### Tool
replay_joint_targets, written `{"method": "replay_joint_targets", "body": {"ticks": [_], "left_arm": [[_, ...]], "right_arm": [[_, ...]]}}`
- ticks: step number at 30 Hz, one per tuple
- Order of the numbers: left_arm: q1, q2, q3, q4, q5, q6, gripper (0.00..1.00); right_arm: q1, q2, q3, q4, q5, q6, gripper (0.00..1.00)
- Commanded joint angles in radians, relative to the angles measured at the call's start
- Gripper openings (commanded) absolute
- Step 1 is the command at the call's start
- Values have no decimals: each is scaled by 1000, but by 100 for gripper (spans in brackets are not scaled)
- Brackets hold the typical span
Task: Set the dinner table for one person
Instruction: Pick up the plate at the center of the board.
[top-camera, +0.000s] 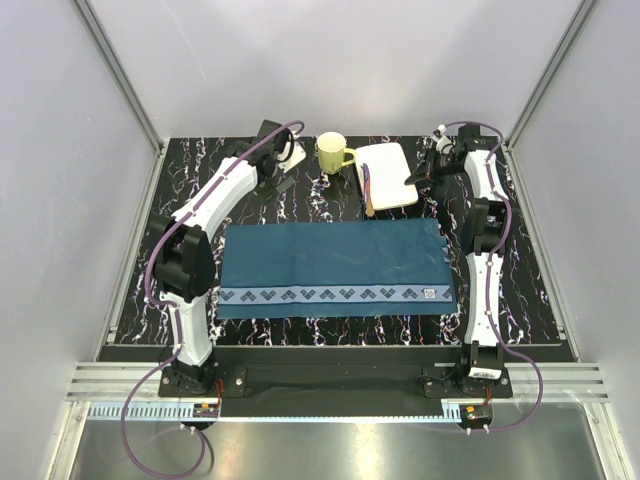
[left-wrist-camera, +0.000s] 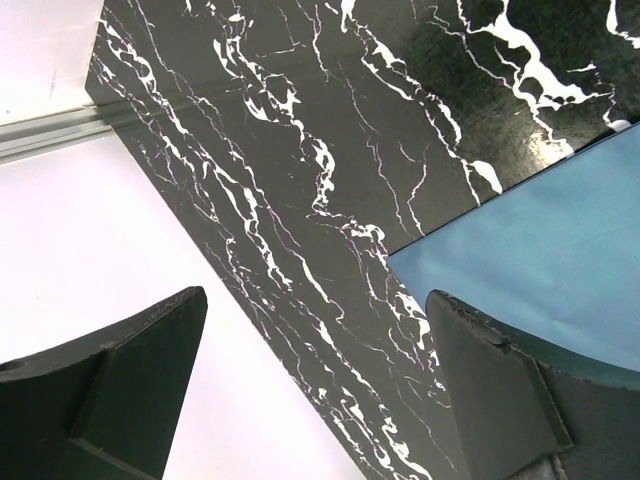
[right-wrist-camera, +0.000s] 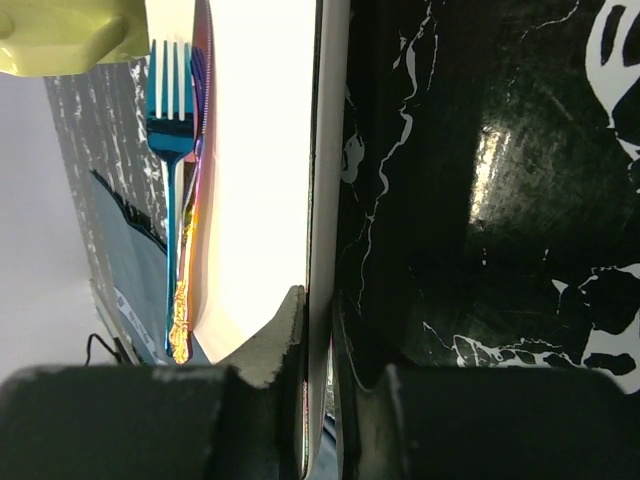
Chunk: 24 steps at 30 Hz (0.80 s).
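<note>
The dinner table (top-camera: 330, 205) is a black marble-veined top. A white square plate (top-camera: 390, 172) lies at its back, with an iridescent fork (top-camera: 367, 188) and other cutlery along its left side. My right gripper (top-camera: 413, 178) is shut on the plate's right rim. In the right wrist view that rim stands between the closed fingers of the right gripper (right-wrist-camera: 320, 300), with the plate (right-wrist-camera: 255, 150) and fork (right-wrist-camera: 172, 120) beyond. My left gripper (top-camera: 285, 170) hovers open at the back left, holding nothing. Below the left gripper (left-wrist-camera: 318, 296) is bare table (left-wrist-camera: 300, 150).
A dark blue placemat (top-camera: 335, 265) with a patterned front border covers the table's middle; its corner (left-wrist-camera: 540, 250) shows in the left wrist view. A yellow mug (top-camera: 335, 153) stands left of the plate and also shows as the mug (right-wrist-camera: 60, 40) in the right wrist view. White walls enclose three sides.
</note>
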Motion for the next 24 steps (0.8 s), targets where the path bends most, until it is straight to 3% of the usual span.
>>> {"method": "replay_joint_targets", "body": {"ticks": [1, 24], "left_arm": [[-5, -39, -6, 16, -36, 17, 99], [-26, -27, 0, 18, -54, 21, 99]], "right_arm": [[-13, -39, 43, 58, -218, 74, 0], [-20, -67, 65, 78, -307, 83, 0]]}}
